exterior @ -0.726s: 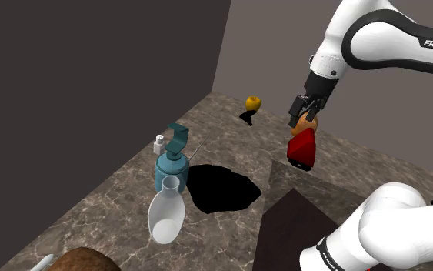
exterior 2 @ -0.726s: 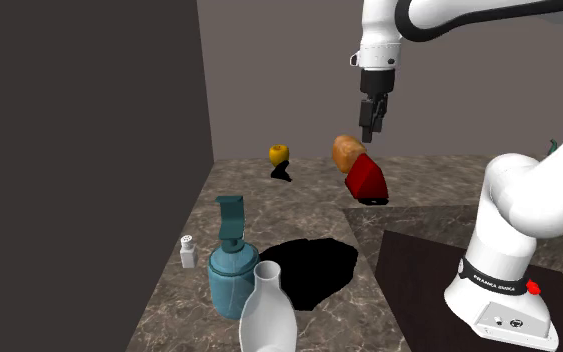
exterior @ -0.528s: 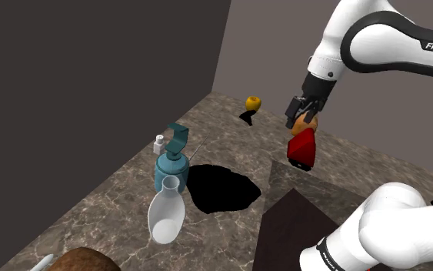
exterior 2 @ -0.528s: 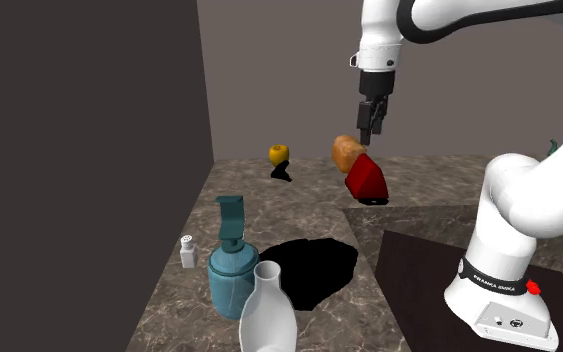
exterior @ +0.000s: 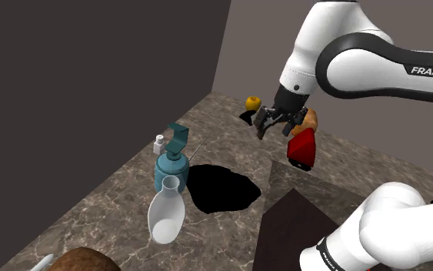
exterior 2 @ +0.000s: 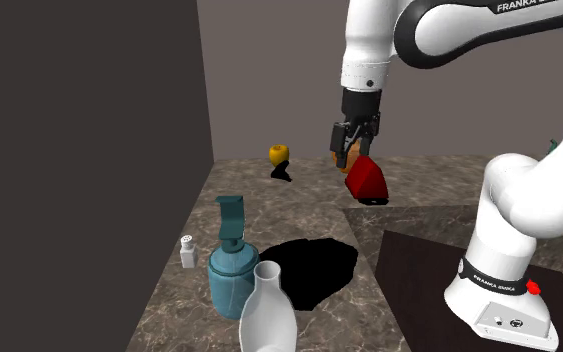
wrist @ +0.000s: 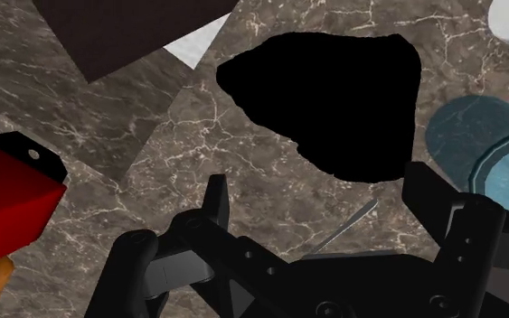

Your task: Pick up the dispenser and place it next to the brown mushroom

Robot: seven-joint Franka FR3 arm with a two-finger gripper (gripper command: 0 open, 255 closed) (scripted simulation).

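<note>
Pincer spread & empty above marble top; wrist view has teal dispenser beyond one finger.

Teal dispenser stands upright, apart from the apparent brown mushroom.

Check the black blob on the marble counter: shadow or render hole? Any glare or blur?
Shoulder view: black patch is flat, hard-edged, no falloff; the yellow object has a similar pure-black patch beside it, so likely a hard shadow, not certain. Second exterior view: same look, no glare on the marble counter. Wrist view: edges crisp, no blur.
</note>
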